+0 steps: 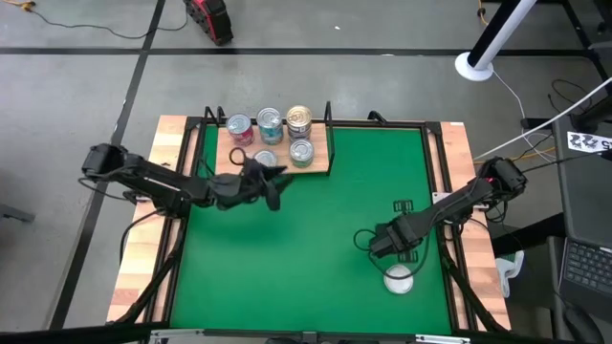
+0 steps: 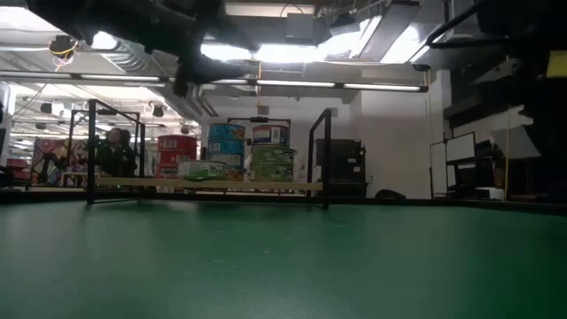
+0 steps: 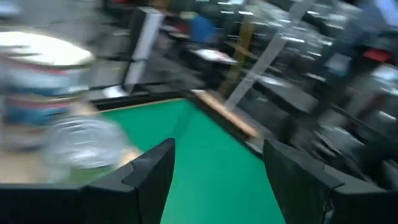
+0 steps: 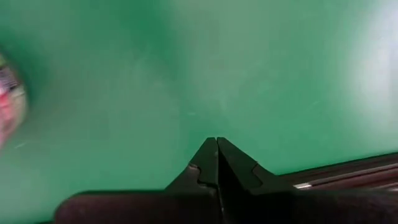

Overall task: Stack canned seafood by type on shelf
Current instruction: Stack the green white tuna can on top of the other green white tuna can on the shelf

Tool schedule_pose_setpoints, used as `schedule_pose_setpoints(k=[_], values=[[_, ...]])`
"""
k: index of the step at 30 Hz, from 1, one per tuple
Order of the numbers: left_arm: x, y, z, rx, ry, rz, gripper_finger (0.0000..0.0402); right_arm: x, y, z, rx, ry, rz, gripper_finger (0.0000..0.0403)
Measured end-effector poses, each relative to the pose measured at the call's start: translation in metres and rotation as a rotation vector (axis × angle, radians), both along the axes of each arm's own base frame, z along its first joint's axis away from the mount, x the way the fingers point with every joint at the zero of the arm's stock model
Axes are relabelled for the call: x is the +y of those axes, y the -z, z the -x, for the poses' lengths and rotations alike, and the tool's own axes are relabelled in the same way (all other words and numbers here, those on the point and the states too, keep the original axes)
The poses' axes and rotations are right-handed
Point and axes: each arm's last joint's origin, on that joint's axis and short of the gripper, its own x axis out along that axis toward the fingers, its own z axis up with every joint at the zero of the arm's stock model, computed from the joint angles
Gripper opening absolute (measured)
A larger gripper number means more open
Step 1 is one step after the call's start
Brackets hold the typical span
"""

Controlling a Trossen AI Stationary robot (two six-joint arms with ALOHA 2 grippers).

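Here the left gripper (image 1: pixel 274 183) hovers beside the shelf (image 1: pixel 323 162), jaws wide and empty; right gripper (image 1: pixel 375 241) jaws closed, empty.

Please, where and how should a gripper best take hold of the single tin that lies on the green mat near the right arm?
The lone tin stands upright, lid up, by the shut right gripper. Probably best: open the fingers, descend from above, and close them on opposite sides of its round wall. The mat around it looks free.

Grey concrete floor (image 1: pixel 86 86); bright ceiling strip lights (image 2: pixel 292 53); white wall (image 2: pixel 390 142).
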Motion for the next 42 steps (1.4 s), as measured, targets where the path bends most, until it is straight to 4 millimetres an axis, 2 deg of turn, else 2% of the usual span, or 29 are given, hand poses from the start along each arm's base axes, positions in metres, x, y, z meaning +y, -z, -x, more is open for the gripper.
schedule_pose_setpoints(k=[5, 10, 15, 21, 28, 32, 36, 42], values=[[-0.013, 0.011, -0.019, 0.001, 0.185, -0.095, 0.0239, 0.016, -0.005, 0.009, 0.01, 0.046, -0.114, 0.0003], [-0.017, 0.028, -0.034, 0.059, 0.202, -0.103, 0.0239, 0.038, -0.005, 0.016, -0.057, 0.091, -0.169, 0.0003], [-0.018, 0.037, -0.045, 0.096, 0.207, -0.115, 0.0239, 0.05, -0.005, 0.019, -0.09, 0.214, -0.186, 0.0003], [-0.02, 0.039, -0.048, 0.123, 0.246, -0.148, 0.0239, 0.054, -0.005, 0.022, -0.04, 0.386, -0.206, 0.0019], [-0.02, 0.039, -0.048, 0.151, 0.253, -0.197, 0.0239, 0.058, -0.006, 0.023, 0.033, 0.525, -0.264, 0.0117], [-0.02, 0.039, -0.048, 0.152, 0.254, -0.198, 0.0239, 0.059, -0.006, 0.023, 0.07, 0.543, -0.288, 0.0152], [-0.02, 0.04, -0.048, 0.156, 0.254, -0.198, 0.0239, 0.061, -0.006, 0.022, 0.082, 0.543, -0.335, 0.0156], [-0.02, 0.04, -0.048, 0.157, 0.254, -0.198, 0.0239, 0.07, -0.005, 0.027, 0.095, 0.507, -0.35, 0.013]])
